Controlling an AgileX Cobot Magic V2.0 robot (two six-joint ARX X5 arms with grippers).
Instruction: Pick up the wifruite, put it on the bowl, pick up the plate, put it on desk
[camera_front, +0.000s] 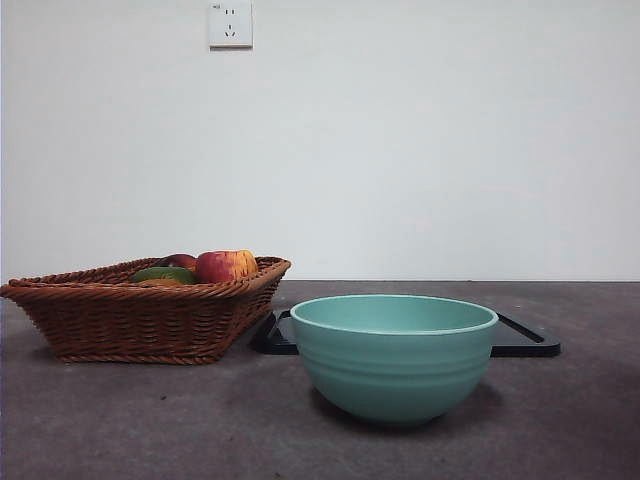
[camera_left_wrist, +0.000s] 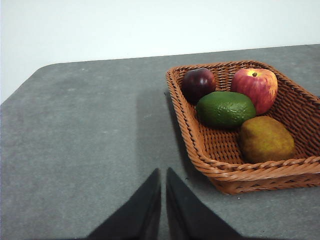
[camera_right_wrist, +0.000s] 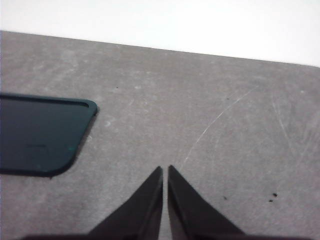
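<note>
The wifruite (camera_left_wrist: 265, 139), a small orange-brown fruit, lies in the brown wicker basket (camera_left_wrist: 220, 165) beside a green fruit (camera_left_wrist: 225, 108), a red-yellow apple (camera_left_wrist: 256, 86) and a dark red fruit (camera_left_wrist: 198, 83). From the front only its top (camera_front: 160, 283) shows over the basket rim. The teal-green bowl (camera_front: 393, 355) stands empty on the grey desk (camera_front: 150, 420), in front of the plate (camera_front: 525, 343), a flat glossy black tray (camera_right_wrist: 40, 135). My left gripper (camera_left_wrist: 163, 172) is shut above bare desk beside the basket. Shut too, my right gripper (camera_right_wrist: 165, 169) hangs over desk near the plate's corner.
The basket (camera_front: 140, 315) stands at the left of the desk, its corner close to the plate and the bowl. A white wall with a socket (camera_front: 230, 25) closes the back. Neither arm shows in the front view.
</note>
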